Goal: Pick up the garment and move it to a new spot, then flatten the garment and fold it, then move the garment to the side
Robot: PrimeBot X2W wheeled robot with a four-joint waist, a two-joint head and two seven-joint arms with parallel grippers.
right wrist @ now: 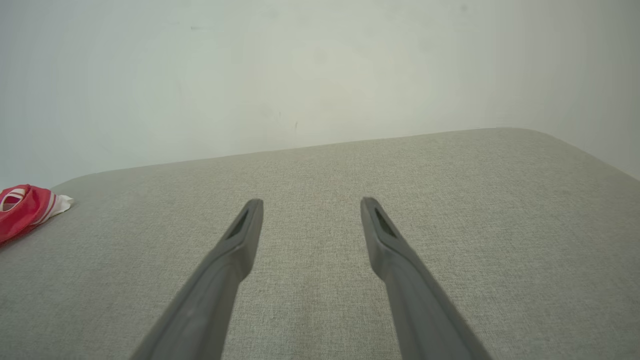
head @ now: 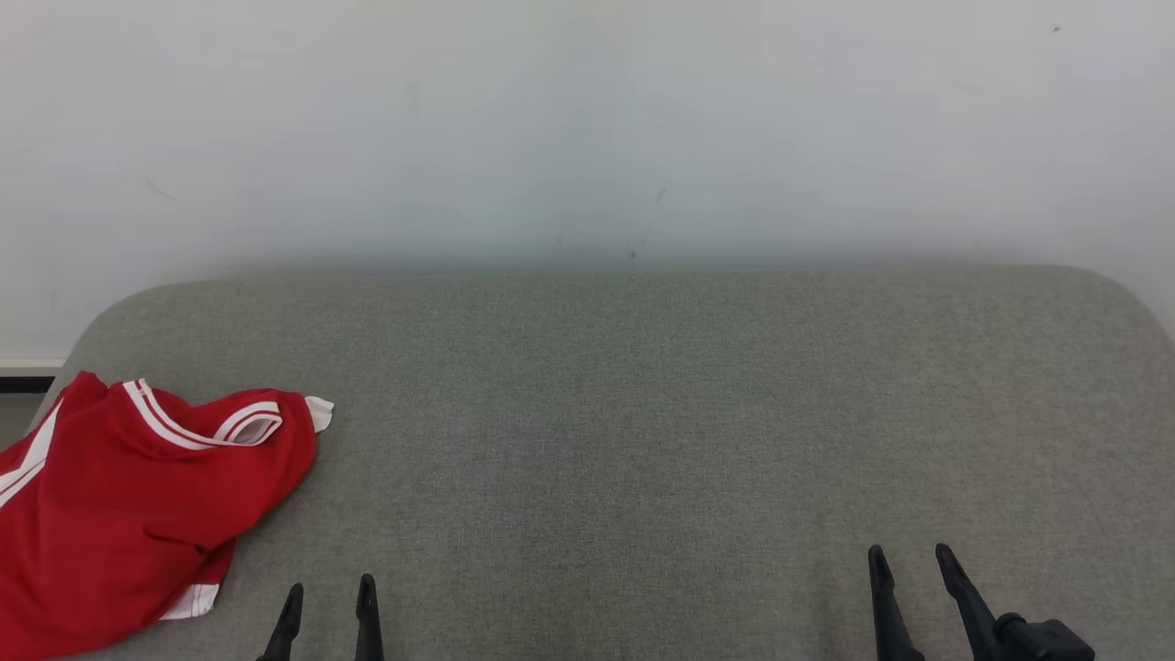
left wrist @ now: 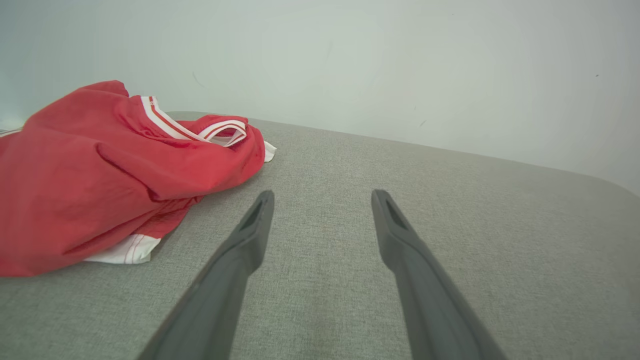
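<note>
Head view: garment (head: 138,496), red with white stripe trim, lies crumpled at the left end of the grey padded surface (head: 643,413), partly cut off by the picture's left edge. Left gripper (head: 331,584) is near its lower hem, not touching. Right gripper (head: 910,551) is well apart from it, over bare fabric. Both have fingers spread with nothing between them.

Left wrist view: left gripper (left wrist: 323,192) wide open, empty, aimed past the garment (left wrist: 100,180), which sits to the left of the fingers.

Right wrist view: right gripper (right wrist: 311,200) wide open, empty. A corner of the garment (right wrist: 25,207) shows at the far left edge.

Judgement: first step, the pick-up, not yet begun. The next move calls for the left arm to turn toward the heap, come down on a raised fold and close. Loose cloth may bunch or slip.

Count: garment 1; grippers 2, two fingers each; padded surface 1
</note>
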